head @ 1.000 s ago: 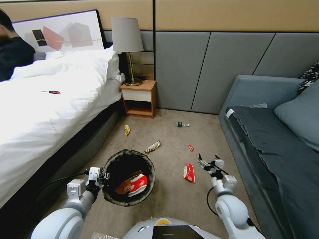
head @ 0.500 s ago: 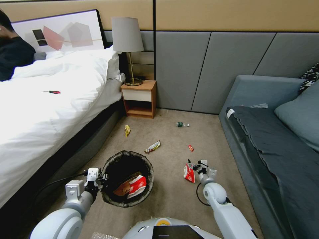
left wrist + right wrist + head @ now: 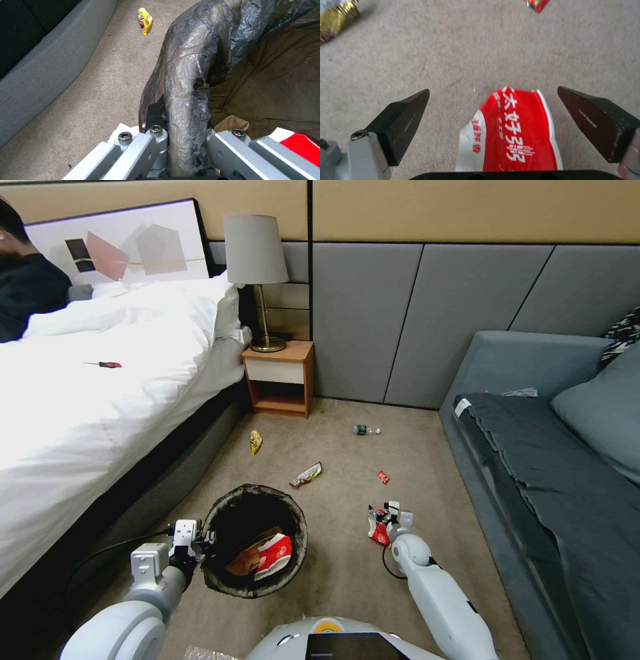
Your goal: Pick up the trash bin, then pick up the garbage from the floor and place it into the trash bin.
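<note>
The left end effector (image 3: 200,541) grips the near-left rim of the trash bin (image 3: 220,580), which holds a red-and-white carton (image 3: 273,553) and brown paper (image 3: 243,561). To its right, the right end effector (image 3: 381,515) sits low over another red-and-white carton (image 3: 377,531) on the floor (image 3: 340,580). Farther off lie two yellow wrappers (image 3: 306,475) (image 3: 255,442), a small red wrapper (image 3: 383,477) and a green-labelled bottle (image 3: 365,431).

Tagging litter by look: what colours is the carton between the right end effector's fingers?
Red with white lettering and a white edge; the carton shows best in the right wrist view.
</note>
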You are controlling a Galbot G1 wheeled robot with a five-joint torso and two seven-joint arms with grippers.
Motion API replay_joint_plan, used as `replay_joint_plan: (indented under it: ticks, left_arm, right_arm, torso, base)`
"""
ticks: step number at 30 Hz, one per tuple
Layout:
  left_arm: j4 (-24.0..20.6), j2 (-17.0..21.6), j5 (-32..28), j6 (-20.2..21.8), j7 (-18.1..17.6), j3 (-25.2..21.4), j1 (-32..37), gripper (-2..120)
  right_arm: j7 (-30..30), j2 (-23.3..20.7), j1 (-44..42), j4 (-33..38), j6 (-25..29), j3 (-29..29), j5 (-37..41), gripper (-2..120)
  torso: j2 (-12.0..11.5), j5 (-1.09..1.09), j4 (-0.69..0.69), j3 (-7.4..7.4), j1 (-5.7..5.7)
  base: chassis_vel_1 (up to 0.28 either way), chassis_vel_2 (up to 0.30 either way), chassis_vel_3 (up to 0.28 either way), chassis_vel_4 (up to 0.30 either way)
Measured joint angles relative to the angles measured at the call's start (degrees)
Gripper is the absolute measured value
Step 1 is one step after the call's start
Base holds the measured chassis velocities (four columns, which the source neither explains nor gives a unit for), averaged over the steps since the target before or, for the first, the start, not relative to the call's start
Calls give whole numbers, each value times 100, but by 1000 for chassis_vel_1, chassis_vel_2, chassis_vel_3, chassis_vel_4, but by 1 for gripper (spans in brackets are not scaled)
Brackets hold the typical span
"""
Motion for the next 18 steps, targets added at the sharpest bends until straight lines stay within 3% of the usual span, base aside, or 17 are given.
replay_joint_plan:
  ticks: [18]
  left_arm:
    - [0,-90,60,0,16,-5,76,2]
  right_arm:
    - [-135,162,194,-783,155,46,-111,100]
  torso:
    - [0,0,0,0,0]
  base:
    - [0,0,0,0]
